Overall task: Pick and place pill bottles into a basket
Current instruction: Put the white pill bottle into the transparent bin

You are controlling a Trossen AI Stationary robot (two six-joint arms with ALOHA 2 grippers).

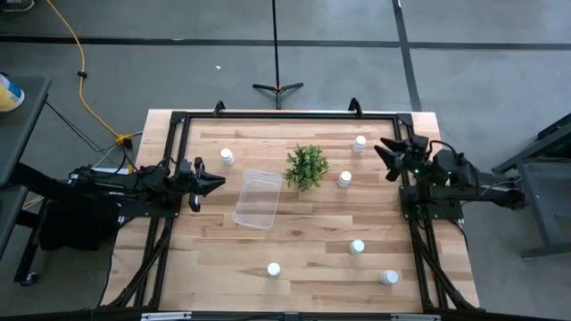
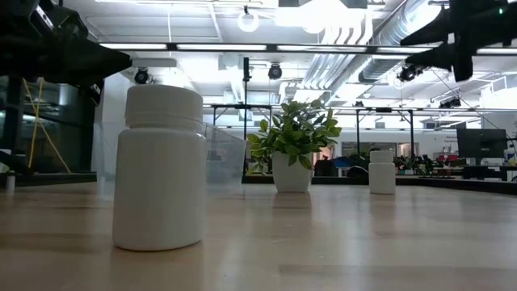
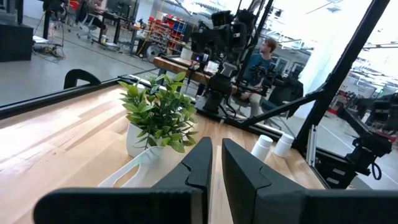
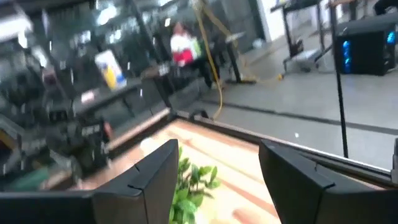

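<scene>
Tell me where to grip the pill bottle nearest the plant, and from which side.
Grip that pill bottle across its round body just under the cap, coming straight down. It stands upright, apart from the plant, with bare table all round. The open right gripper is closest.

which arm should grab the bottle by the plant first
Right. Its open end effector sits nearer that bottle; the left end effector is across the basket and plant.
</scene>
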